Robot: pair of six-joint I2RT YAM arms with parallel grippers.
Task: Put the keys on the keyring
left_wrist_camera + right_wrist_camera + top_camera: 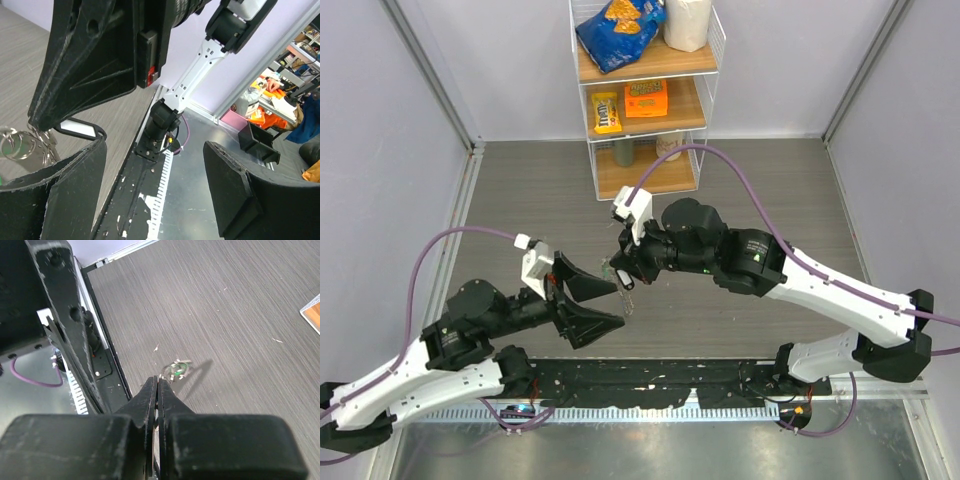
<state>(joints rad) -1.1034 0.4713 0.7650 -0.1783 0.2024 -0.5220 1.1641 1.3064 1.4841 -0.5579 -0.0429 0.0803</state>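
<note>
**Ring pinched on the right, left jaws spread beside it**

On your left, the left gripper [616, 305] stands released. Its two black fingers are spread wide and aimed at the middle of the table [520, 200], with nothing between them. In its wrist view, one finger [55, 195] lies just under the dangling loops. I judge the spread is there to take or steady the ring, not to grip yet.

In the middle, the keyring [627, 290] hangs from the right gripper's tips, just beside the left gripper's upper finger. Its shadow falls apart from it in the right wrist view, so it looks lifted clear of the tabletop. The silvery loops [15, 145] are bunched together, and a green key head [182, 369] sits in the bundle. You cannot tell from here whether that key is threaded on the wire or only caught against it. I cannot pick out the other keys.

On your right, the right gripper [623, 272] is clenched, fingers pressed flat together, and the thin wire appears nipped at their very tips. Holding it that far out leaves the loop free below for your other hand. The pinch is shallow and the ring is floppy, so a nudge from the left finger could swing it or pull it loose.
</note>
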